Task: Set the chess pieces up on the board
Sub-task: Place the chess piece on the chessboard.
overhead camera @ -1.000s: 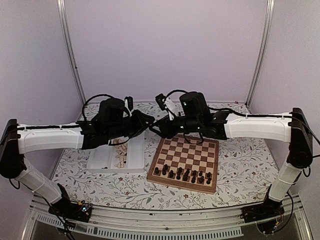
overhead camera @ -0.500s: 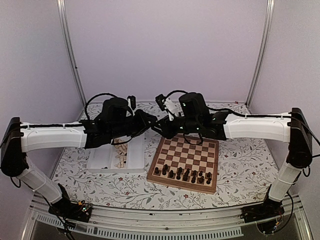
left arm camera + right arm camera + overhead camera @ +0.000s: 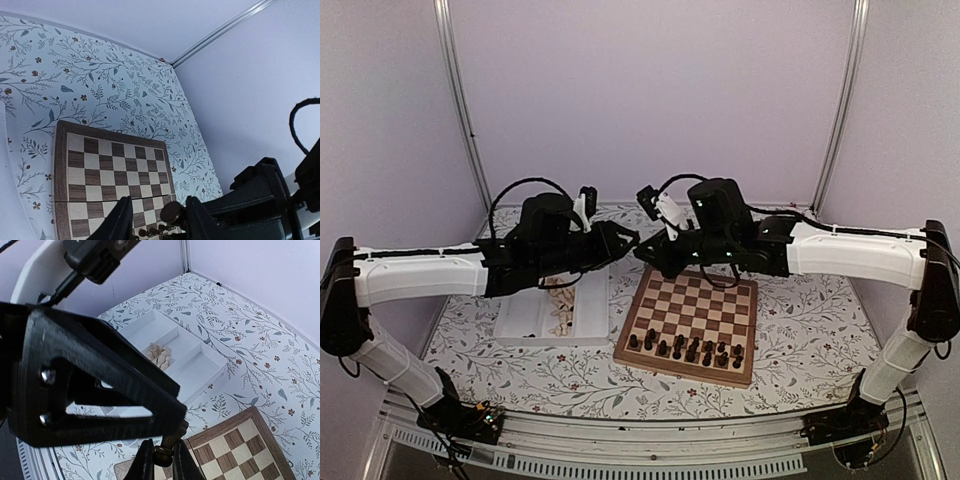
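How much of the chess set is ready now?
Done: dark pieces stand along the near rows of the board. In hand: the right tool pinches one more dark piece in the air. Still to do: the pale pieces lie in the white tray.

The board (image 3: pixel 705 300) is checked light tan and dark brown, bordered brown. Along its near edge stand brown-black pieces (image 3: pixel 685 348). Left of the board, a white tray (image 3: pixel 523 318) holds pale beige pieces (image 3: pixel 560 307). Beneath the board, the white cloth (image 3: pixel 800 330) bears grey-green sprigs and reddish flowers.
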Robot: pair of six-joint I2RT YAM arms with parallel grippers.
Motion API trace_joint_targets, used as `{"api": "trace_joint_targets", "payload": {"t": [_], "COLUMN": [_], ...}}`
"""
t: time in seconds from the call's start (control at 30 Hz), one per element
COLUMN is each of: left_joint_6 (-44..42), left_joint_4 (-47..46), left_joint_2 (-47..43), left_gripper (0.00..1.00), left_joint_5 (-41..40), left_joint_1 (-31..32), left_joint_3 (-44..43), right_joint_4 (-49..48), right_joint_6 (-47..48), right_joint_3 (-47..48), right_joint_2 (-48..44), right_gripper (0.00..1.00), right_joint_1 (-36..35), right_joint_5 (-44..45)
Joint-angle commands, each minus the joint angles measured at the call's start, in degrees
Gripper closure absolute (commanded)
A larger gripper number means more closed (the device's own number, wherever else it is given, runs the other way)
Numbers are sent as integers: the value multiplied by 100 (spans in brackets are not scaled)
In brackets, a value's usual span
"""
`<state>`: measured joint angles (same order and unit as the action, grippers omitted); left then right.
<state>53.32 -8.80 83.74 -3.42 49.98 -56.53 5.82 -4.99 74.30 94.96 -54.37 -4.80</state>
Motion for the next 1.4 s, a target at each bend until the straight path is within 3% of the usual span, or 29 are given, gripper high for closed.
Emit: {"api": "trace_joint_targets", "payload": {"t": [0.0,0.17,0.37,0.47,0.63,0.9,1.03,1.37], "left_joint_6": [-875,-2005,-2702,-3142,-3669,-4071,-4075,-4051], "left_joint_4": [621,1154,1754,2170,2643,2056,2075,2102], "left_joint_2": [-457,-918,-1062,-956,-652,-573,-484,-587], "left_gripper": [59,54,51,50,49,48,49,49], "left_joint_5": [-99,-373,-170,-123,-129,104,298,737], "left_joint_1": [-293,-496,-784,-843,-963,-1379,-1752,-1935], "left_joint_3": [-59,10,-310,-735,-1234,-591,-394,-419], "right_joint_4": [1132,2606,4430,4639,5264,5889,5953,5924], "right_joint_6": [341,770,1165,1183,1174,1052,1036,1154], "right_joint_3": [307,512,943,923,1030,1036,909,836], "right_joint_2": [-334,-403,-102,-71,358,1001,1131,1131], "right_gripper": [93,94,95,96,100,100,100,99], "right_joint_1": [155,359,439,453,469,573,661,885], "right_joint_5": [150,124,128,-148,273,934,816,234]}}
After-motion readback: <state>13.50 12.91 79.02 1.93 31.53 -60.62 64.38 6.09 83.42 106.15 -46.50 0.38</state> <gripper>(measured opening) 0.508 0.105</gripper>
